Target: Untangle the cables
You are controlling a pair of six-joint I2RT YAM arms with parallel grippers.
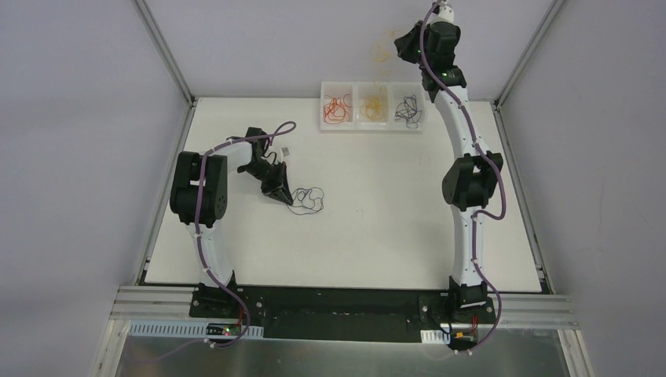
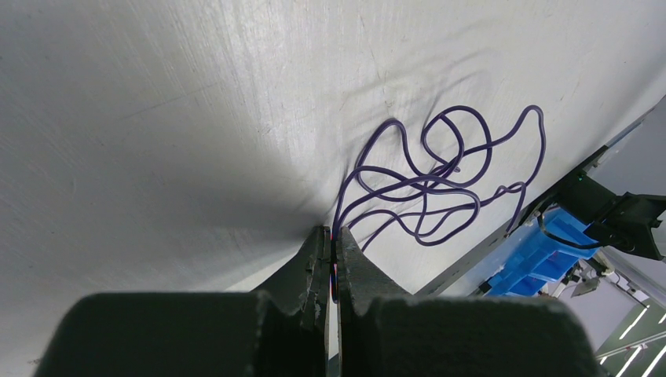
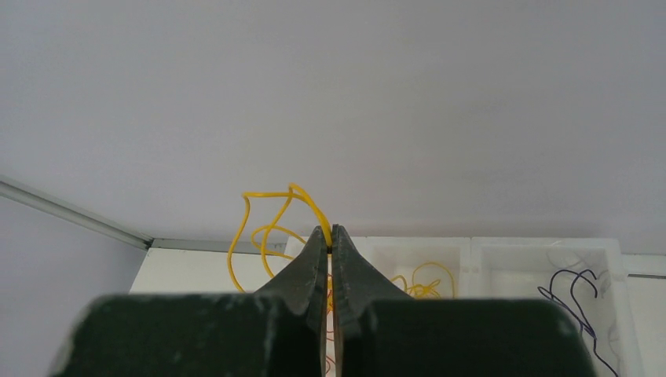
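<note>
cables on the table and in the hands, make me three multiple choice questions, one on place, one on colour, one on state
1. Where does the purple cable lie?
A. lifted clear into the air
B. on the table
C. on the floor

2. What colour is the cable in the right hand?
A. red
B. purple
C. yellow

3. How is the left hand?
A. shut on the purple cable
B. wide open
C. shut on nothing

Answers: 1 B, its loops rest on the white surface in front of the left hand; 2 C, a yellow cable rises from between its fingers; 3 A, the cable's end runs into the closed jaws.
</note>
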